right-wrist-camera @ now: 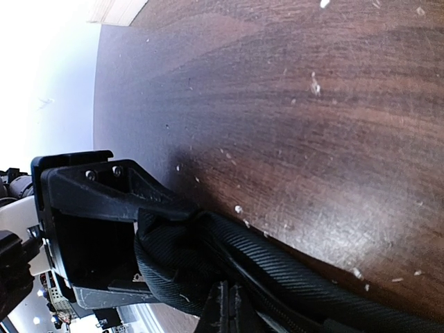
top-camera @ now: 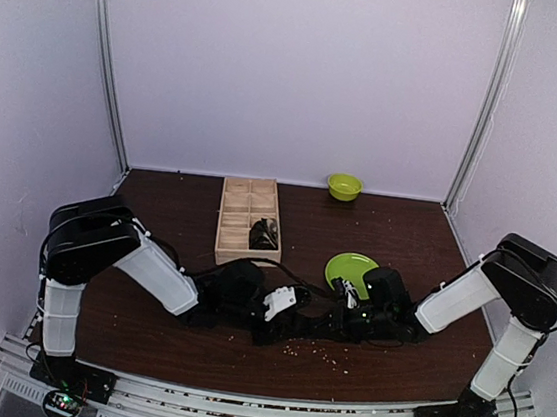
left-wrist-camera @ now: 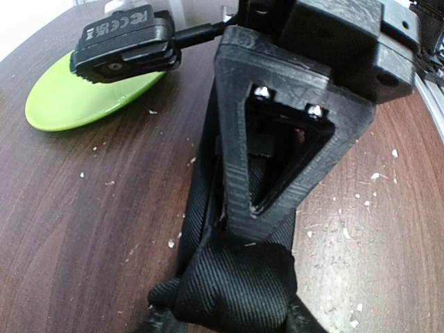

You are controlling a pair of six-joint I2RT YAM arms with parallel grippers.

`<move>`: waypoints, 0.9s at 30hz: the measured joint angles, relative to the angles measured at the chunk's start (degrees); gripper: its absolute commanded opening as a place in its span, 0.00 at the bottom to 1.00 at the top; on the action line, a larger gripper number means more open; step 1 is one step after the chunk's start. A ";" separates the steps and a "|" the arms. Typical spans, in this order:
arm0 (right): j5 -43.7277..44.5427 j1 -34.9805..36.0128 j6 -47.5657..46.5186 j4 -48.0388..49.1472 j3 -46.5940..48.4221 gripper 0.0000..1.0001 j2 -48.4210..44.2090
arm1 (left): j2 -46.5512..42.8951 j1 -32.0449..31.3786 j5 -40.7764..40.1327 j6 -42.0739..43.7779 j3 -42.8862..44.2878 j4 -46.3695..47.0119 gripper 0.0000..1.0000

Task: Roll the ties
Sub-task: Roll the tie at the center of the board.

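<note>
Slippage worry: left gripper (left-wrist-camera: 232, 318) pinches the bunched tie (left-wrist-camera: 232, 274), right gripper (right-wrist-camera: 223, 306) does too, so any tug could unravel it.

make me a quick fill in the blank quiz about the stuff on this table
1. The bunched-up tie on the table is ___ in colour.
2. The flat plate and the small bowl near the back wall are both ___.
3. The tray with compartments is made of ___.

Missing words: black; green; wood
</note>
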 measured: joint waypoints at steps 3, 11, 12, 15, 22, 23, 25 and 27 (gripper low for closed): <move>-0.07 -0.02 -0.28 -0.20 0.11 0.00 0.02 | 0.00 0.02 0.28 0.04 0.46 -0.79 0.32; 0.63 -0.24 -2.84 -5.73 0.31 0.10 -3.37 | 0.00 0.17 0.63 0.11 1.95 -3.78 0.26; 1.01 -0.26 -3.19 -6.91 0.31 0.14 -4.39 | 0.00 0.15 0.61 0.04 1.99 -3.89 0.26; 1.70 -0.26 -4.20 -9.90 0.33 0.26 -7.80 | 0.00 0.15 0.57 0.04 2.78 -5.31 0.26; 1.46 -0.26 -3.78 -10.14 0.50 0.34 -10.51 | -0.07 0.15 0.48 0.04 4.72 -9.05 0.26; 1.38 -0.24 -3.56 -9.75 0.57 0.34 -10.05 | -0.07 0.15 0.46 0.04 4.85 -9.33 0.26; 1.31 -0.15 -3.19 -9.18 0.96 0.33 -8.50 | -0.11 0.15 0.44 0.04 5.18 -10.01 0.26; 1.40 -0.02 -2.86 -8.59 1.42 0.30 -6.69 | -0.11 0.15 0.39 0.04 5.27 -10.23 0.27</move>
